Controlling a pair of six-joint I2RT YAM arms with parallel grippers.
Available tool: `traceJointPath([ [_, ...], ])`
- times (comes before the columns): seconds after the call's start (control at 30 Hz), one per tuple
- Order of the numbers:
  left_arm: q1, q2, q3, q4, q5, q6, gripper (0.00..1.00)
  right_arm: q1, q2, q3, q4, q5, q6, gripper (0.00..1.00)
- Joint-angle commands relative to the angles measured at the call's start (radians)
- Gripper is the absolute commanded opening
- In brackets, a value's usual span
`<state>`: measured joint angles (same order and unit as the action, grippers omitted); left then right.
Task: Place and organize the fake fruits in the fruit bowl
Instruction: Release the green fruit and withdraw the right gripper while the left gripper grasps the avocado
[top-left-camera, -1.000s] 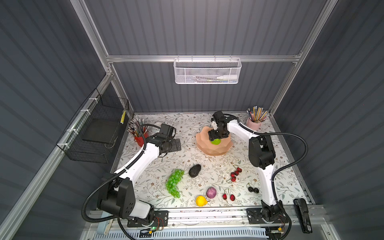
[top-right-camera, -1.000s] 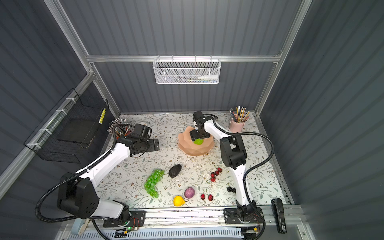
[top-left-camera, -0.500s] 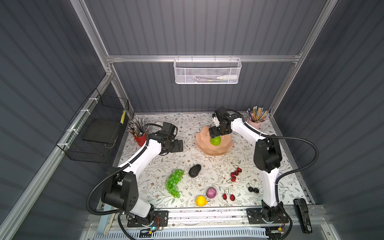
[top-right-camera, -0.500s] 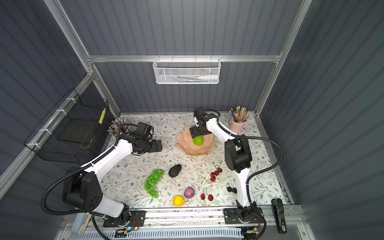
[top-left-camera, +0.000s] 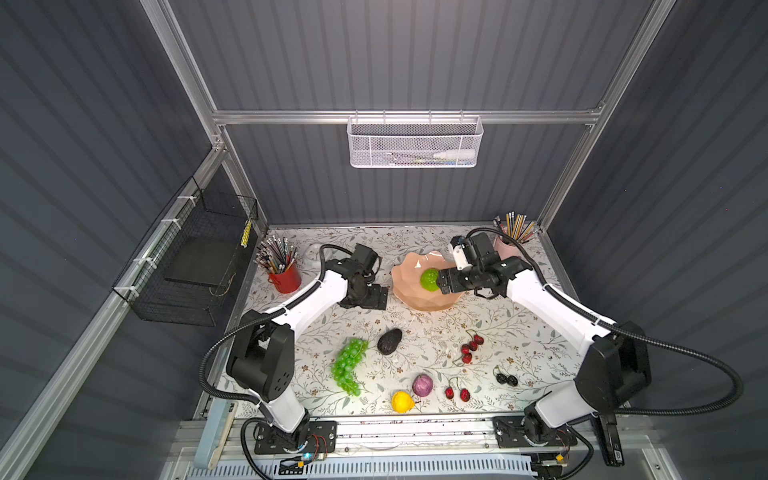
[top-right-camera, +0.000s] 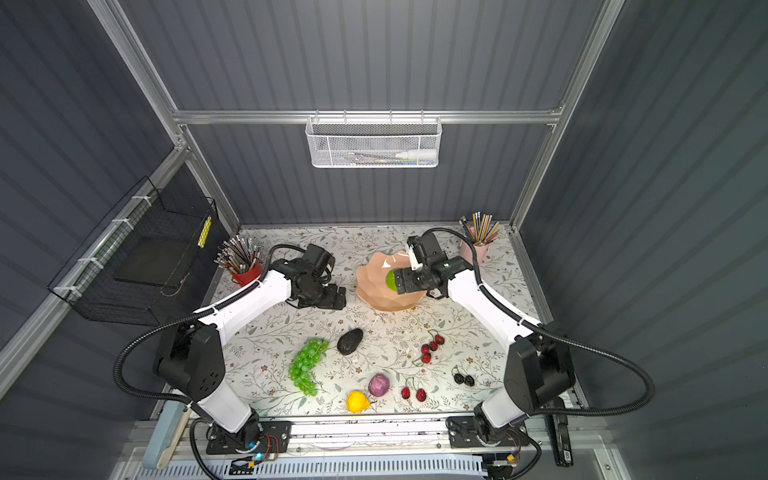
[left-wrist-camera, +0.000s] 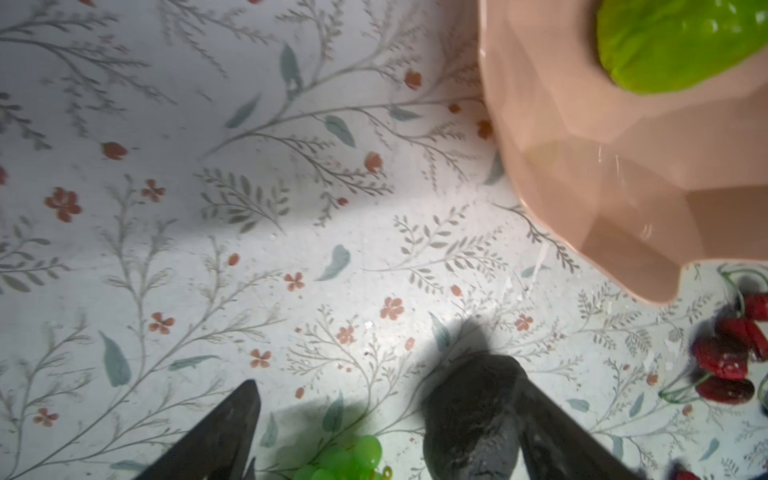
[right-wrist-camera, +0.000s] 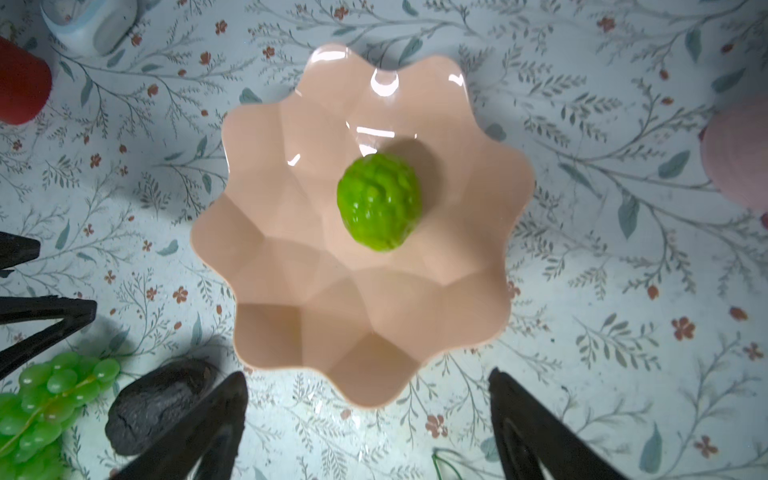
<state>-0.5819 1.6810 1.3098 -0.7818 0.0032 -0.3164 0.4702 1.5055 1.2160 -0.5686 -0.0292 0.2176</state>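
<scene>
One bumpy lime-green ball (right-wrist-camera: 378, 203) in the fruit bowl (right-wrist-camera: 291, 249); left fingers (left-wrist-camera: 216, 436) and right fingers (right-wrist-camera: 528, 428) gape empty, left nearer the black avocado (top-left-camera: 389, 341) slanting toward the bowl.

Robot lab cell, alu frame (top-left-camera: 407, 117), grey panels (top-left-camera: 374, 54)

On the floral surface (top-left-camera: 415, 328), a red pencil cup (top-left-camera: 286, 277) stands in its far-left corner and a pink pencil cup (top-left-camera: 509, 249) in its far-right. Above its back edge hangs a white mesh basket (top-left-camera: 414, 141), possibly holding a tube (top-left-camera: 455, 154).
</scene>
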Motion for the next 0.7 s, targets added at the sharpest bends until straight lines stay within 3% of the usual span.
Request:
traceJointPath([
  [0.0,-0.069,-0.015,-0.034,-0.024,-0.061,0.012,0.95,0.001,-0.049,-0.055,0.033,-0.011,0.021,0.9],
  [0.23,-0.149,0.016,-0.075,-0.036,-0.068,0.015,0.92,0.0,-0.108,-0.149,0.152,-0.004,0.052,0.89],
  [0.67,-0.188,0.103,-0.118,0.019,0.017,0.02,0.91,-0.001,-0.101,-0.166,0.174,-0.02,0.053,0.89],
])
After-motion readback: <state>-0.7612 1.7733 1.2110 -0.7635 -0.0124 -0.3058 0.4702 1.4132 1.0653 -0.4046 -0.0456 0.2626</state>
